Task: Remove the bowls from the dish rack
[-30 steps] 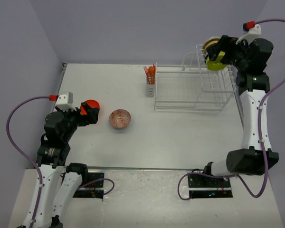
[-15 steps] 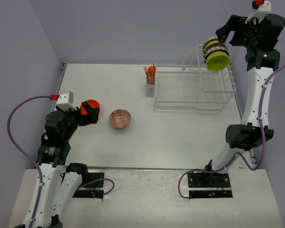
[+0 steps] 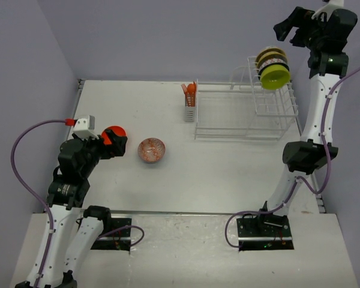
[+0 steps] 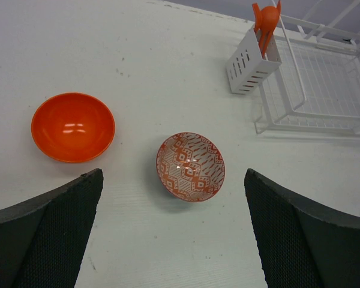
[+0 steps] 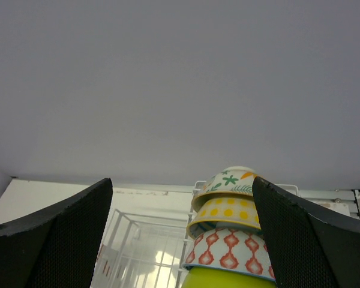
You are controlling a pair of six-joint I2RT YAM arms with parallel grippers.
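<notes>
At the dish rack (image 3: 240, 117), the right arm has swung up and off the stack of bowls (image 3: 273, 67), which remains in the taller end. The right gripper (image 3: 290, 30) hangs above, fingers spread and empty. Two bowls (image 4: 190, 166) rest on the table (image 3: 228, 174) beneath the spread left gripper (image 3: 114, 143).

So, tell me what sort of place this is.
Likely a robot test cell, not a kitchen: bare lavender walls, a white table, a wire dish rack and patterned bowl on it.
</notes>
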